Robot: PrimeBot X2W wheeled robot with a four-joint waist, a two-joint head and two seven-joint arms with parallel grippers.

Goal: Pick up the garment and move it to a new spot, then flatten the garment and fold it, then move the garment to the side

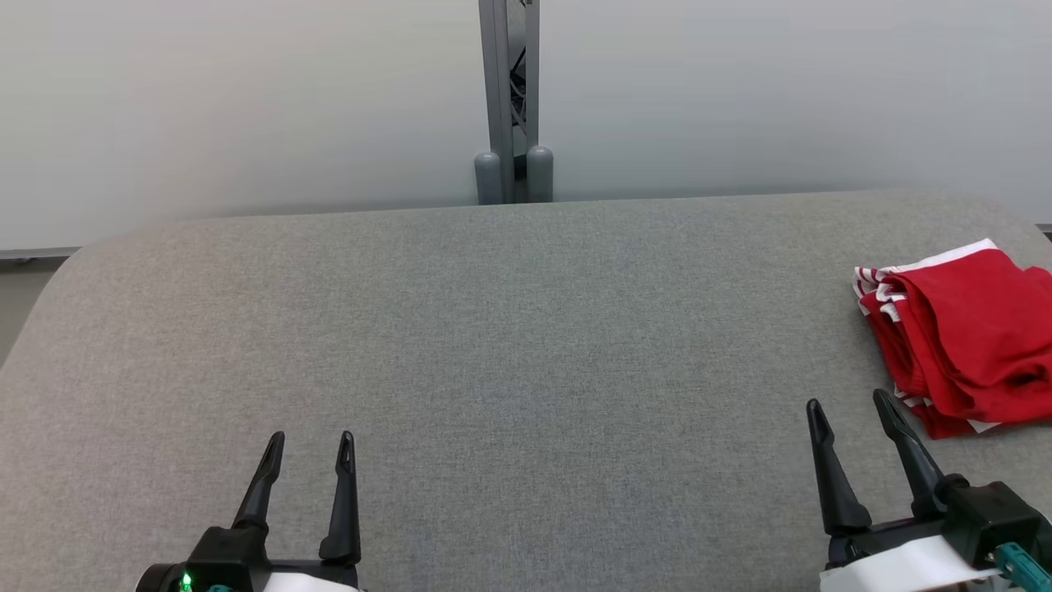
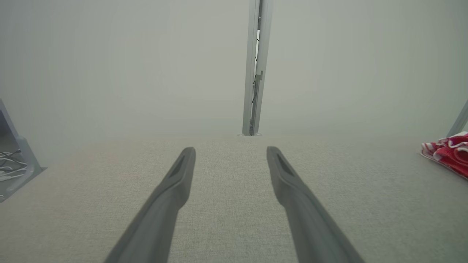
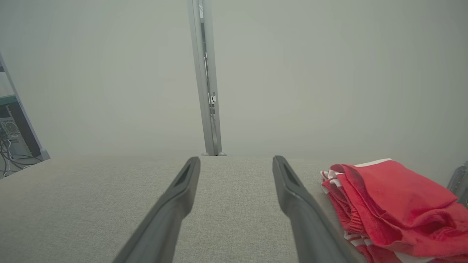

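a lab: padded grey worktable (image 1: 493,329); metal frame post (image 1: 508,99); computer (image 3: 11,133); cables (image 2: 12,166)

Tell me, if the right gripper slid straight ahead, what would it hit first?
Probably nothing: the right gripper points along open table, the red garment lying just to its right, though depth is unclear.

The left gripper (image 1: 312,437) is hovering at the near left, its jaws standing wide apart and pointing far. The right gripper (image 1: 847,400) is hovering at the near right, jaws also wide apart.
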